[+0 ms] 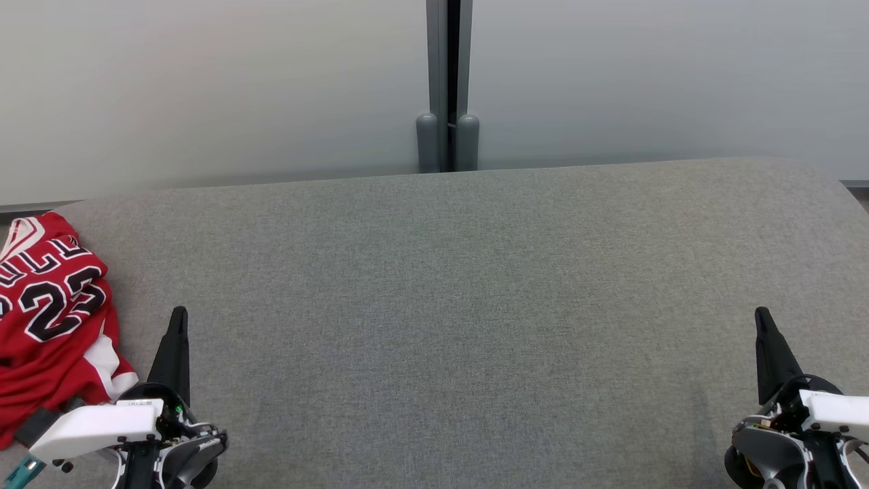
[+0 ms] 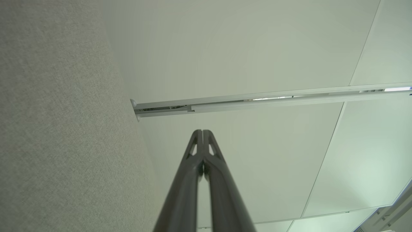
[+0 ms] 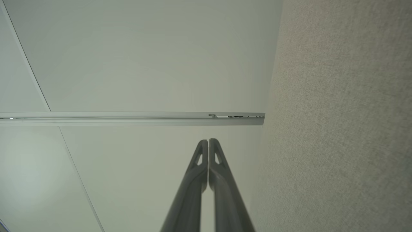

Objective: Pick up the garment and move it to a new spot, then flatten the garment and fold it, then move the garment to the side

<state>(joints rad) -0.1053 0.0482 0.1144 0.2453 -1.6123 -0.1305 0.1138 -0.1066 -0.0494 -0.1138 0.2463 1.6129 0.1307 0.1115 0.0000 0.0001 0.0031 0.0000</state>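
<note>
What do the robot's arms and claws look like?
The left claw and right claw each have two long dark grey fingers that taper to a point, with little triangle holes near the tips. Behind each sits a white casing over rounded grey and black parts.

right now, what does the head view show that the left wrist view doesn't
Head view adds: the red jersey, crumpled at the far left of the grey fabric surface, and the right hand, shut and empty. Left wrist view adds: a close look at the left hand, fingertips pressed together, plus further seams in the pale wall. Shared: the left hand, the grey fabric surface, the pale wall and its grey post.
</note>
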